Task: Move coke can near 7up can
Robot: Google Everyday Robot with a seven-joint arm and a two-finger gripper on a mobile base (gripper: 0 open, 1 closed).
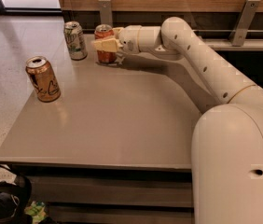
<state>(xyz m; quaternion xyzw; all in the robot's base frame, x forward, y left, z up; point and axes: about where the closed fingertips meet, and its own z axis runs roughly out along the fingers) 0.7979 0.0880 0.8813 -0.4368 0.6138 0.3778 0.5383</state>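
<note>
My gripper (101,45) is wrapped around the coke can (105,57) at the far edge of the table (122,125), and honestly I can't tell if it's clamped on or already loose. The can sits upright, just right of the 7up can (75,41), close but not touching. Looks to me like the placing step, nearly done. Next I'd back straight out without nudging either can
</note>
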